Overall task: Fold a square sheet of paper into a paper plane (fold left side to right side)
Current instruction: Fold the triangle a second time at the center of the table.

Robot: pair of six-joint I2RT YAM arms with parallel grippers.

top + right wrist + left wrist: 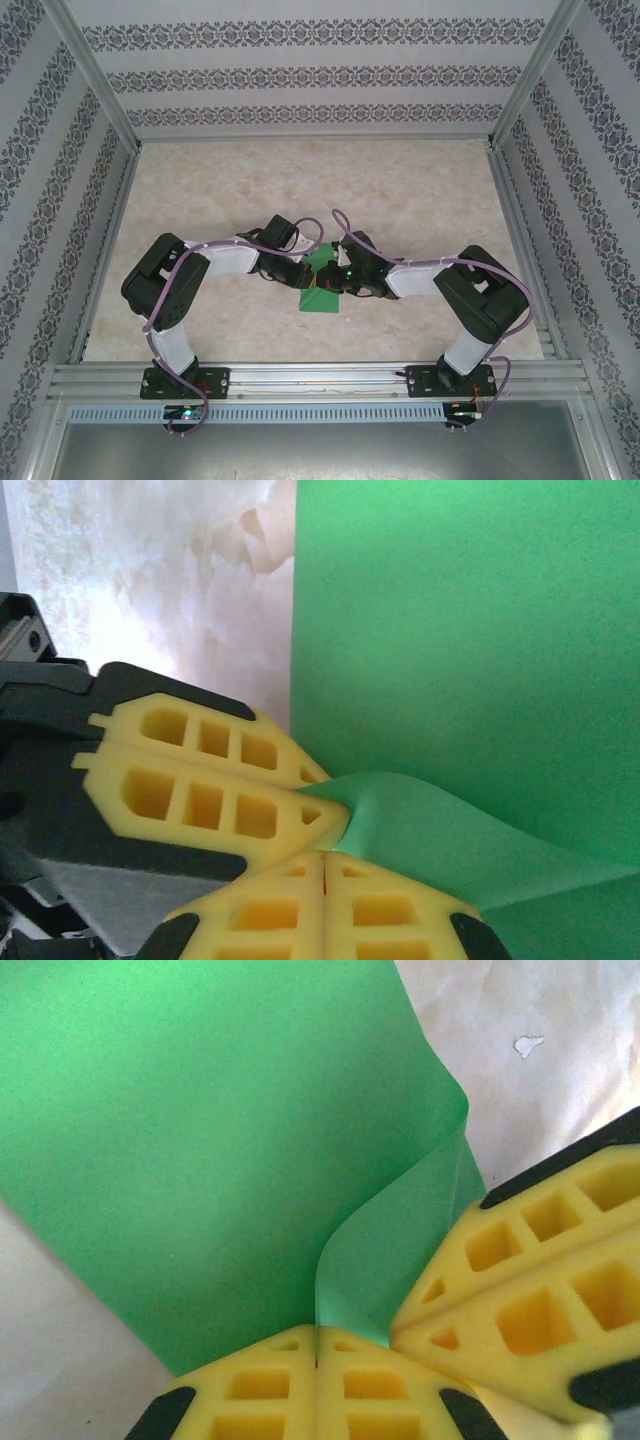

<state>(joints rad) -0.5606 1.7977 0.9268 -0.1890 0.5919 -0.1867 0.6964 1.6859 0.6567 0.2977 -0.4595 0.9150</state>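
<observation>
The square sheet of paper [320, 300] is bright green and lies on the marble-look table between the two arms. One flap of it curls up off the flat part [200, 1140]. My left gripper [318, 1345] is shut, with the flap's edge running into the seam between its yellow fingers. From the right wrist view, the left gripper [315, 795] pinches the flap's corner above the flat sheet [460, 630]. My right gripper [325, 865] is shut too, tip to tip with the left one. The flap reaches its fingers [520, 1260], but I cannot tell whether they pinch it.
Both arms [230, 265] [440, 275] fold inward and meet over the sheet near the table's front middle. Patterned walls and aluminium frame rails [300, 380] enclose the table [320, 190] on all sides. Bare table surface lies behind and beside the sheet.
</observation>
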